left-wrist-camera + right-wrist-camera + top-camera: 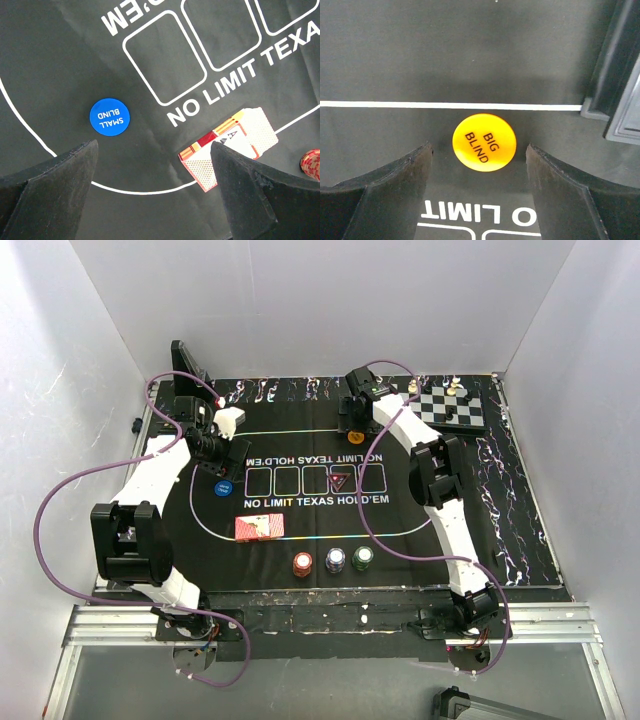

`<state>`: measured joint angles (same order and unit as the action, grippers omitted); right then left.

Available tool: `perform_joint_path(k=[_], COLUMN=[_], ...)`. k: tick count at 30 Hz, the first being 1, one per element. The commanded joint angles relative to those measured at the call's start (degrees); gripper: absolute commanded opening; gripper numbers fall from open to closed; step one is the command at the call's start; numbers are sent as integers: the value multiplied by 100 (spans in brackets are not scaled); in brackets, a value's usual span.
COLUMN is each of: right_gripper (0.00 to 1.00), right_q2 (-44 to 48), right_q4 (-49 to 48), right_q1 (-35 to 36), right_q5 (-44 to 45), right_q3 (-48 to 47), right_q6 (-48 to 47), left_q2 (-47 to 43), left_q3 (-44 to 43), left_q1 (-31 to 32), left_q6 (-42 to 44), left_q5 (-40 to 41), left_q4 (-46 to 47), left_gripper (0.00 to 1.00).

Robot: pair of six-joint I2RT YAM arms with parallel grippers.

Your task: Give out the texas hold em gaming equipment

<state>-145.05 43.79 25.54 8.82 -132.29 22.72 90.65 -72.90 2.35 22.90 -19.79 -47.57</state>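
on the mat the small blind button lies left, the card deck nearer, three chip stacks in a row nearest, the triangular marker in a printed box, the big blind button behind it; the chessboard stands far right

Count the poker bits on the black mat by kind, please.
Blind buttons: 2, blue SMALL BLIND button, yellow BIG BLIND button
Chip stacks: 3, red stack, purple stack, green stack
Red-backed card pile: 1
Red triangular marker: 1
Total: 7
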Motion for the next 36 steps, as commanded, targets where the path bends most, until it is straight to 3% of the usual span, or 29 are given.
perform_joint_path(k=[1, 15, 23, 25, 28, 36], right_gripper=[80, 60, 58, 63, 71, 81], right_q2=[-67, -234, -357, -235, 256, 1663], right_q4=[191, 104, -134, -90, -221, -854], right_q1=[-5, 618, 900, 891, 891, 1198], right_q5=[-389, -785, -1242, -1190, -927, -347], right_q3=[-166, -315, -543, -456, 279, 2706], right_q6=[206, 637, 804, 621, 295, -610], left_q2=[-56, -100, -197, -215, -223, -346], left_q3=[-198, -145, -49, -48, -57, -92], left_q1=[-33, -42, -59, -59, -68, -68], left_q6=[-22, -22, -22, -22, -31, -75], left_q5=[-113, -51, 37, 37, 11, -60], left_q4=[55, 73, 82, 81, 55, -94], left_gripper=[96, 96, 96, 96, 96, 96])
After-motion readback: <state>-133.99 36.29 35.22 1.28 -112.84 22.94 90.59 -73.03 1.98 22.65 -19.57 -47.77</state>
